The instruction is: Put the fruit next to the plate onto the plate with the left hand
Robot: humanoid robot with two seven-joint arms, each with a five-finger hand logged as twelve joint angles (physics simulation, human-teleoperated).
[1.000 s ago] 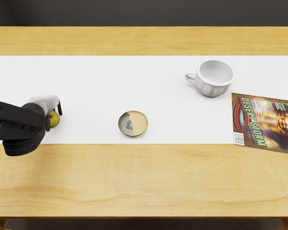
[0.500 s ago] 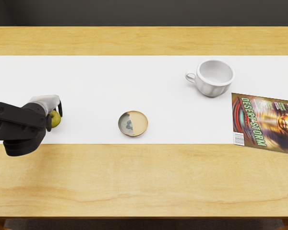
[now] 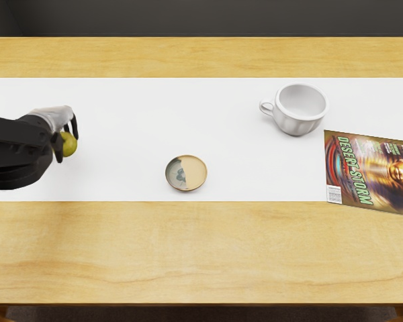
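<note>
The robot's black-sleeved left arm (image 3: 13, 151) enters from the left edge of the head view, over a light wooden tabletop (image 3: 201, 248) with a broad white runner (image 3: 154, 114) laid across it. The pale grey left hand (image 3: 54, 124) is closed on a small round yellow-green fruit (image 3: 68, 143). Its dark-tipped fingers (image 3: 74, 127) curl over the top and near side of the fruit, so only the right-hand part of it shows past them. Hand and fruit sit over the left end of the runner, close to the picture's edge. Whether the fruit touches the cloth or is held clear of it cannot be told from this angle.

The small round tan plate (image 3: 186, 172), which has a grey-blue patch on its left half, lies on the runner near its front edge, about mid-table. It is well apart from the fruit, to the right, and nothing lies on it.

Farther right, toward the back of the runner, a white ribbed ceramic cup (image 3: 300, 107) stands upright with its handle pointing left. A glossy magazine (image 3: 373, 172) with a swirling red-and-gold cover lies flat at the right edge, slightly skewed and cut off by the frame. A dark wall runs behind the table.
</note>
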